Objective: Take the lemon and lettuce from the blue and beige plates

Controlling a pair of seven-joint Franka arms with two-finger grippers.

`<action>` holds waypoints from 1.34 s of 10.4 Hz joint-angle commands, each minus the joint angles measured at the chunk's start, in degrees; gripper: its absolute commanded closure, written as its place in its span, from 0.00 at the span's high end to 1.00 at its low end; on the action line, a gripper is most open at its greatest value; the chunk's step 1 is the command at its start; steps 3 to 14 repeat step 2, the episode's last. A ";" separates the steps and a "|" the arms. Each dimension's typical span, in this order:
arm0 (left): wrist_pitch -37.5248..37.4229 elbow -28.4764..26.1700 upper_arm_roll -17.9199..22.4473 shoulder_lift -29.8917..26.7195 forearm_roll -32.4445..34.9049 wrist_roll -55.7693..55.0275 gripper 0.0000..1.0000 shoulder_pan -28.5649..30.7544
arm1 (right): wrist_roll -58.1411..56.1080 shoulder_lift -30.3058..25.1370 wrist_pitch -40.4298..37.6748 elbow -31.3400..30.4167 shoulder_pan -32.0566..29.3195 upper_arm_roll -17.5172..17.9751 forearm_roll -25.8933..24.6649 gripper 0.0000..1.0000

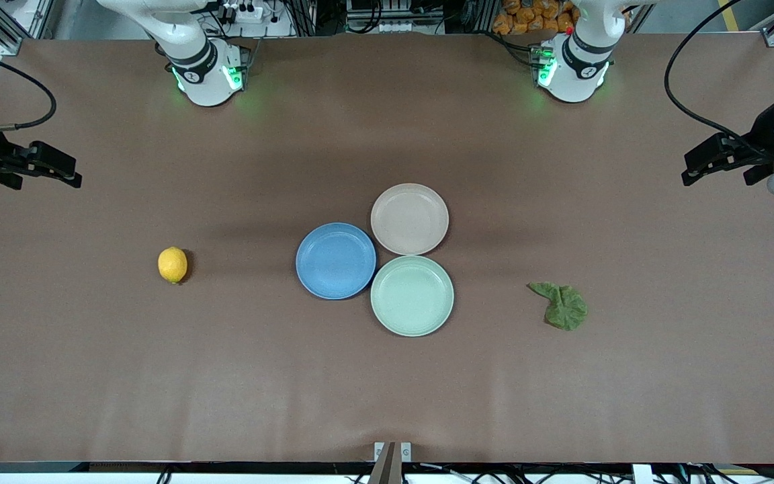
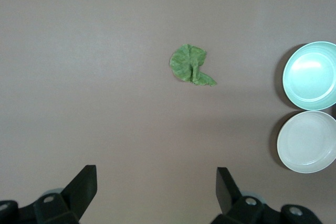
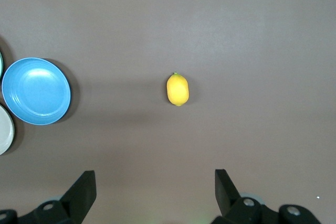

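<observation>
The yellow lemon [image 1: 173, 264] lies on the bare table toward the right arm's end, apart from the plates; it also shows in the right wrist view [image 3: 177, 89]. The green lettuce leaf [image 1: 563, 306] lies on the bare table toward the left arm's end and also shows in the left wrist view [image 2: 191, 64]. The blue plate [image 1: 335, 260] and the beige plate [image 1: 409, 219] are empty at the table's middle. My left gripper [image 2: 156, 174] is open and empty, high over the table's left-arm end [image 1: 716, 173]. My right gripper [image 3: 155, 177] is open and empty, high over the right-arm end [image 1: 48, 176].
An empty pale green plate [image 1: 412, 295] touches the blue and beige plates and is the nearest of them to the front camera. The brown table [image 1: 387, 390] holds nothing else. The arm bases [image 1: 207, 74] stand along the table's top edge.
</observation>
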 commanded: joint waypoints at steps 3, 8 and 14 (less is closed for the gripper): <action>-0.55 -0.45 0.69 -1.19 -0.55 1.64 1.00 -0.46 | 0.63 -0.28 -0.97 0.69 -0.46 0.15 0.67 1.00; -0.55 -0.45 0.69 -1.19 -0.55 1.64 1.00 -0.46 | 0.63 -0.28 -0.97 0.69 -0.46 0.15 0.67 1.00; -0.55 -0.45 0.69 -1.19 -0.55 1.64 1.00 -0.46 | 0.63 -0.28 -0.97 0.69 -0.46 0.15 0.67 1.00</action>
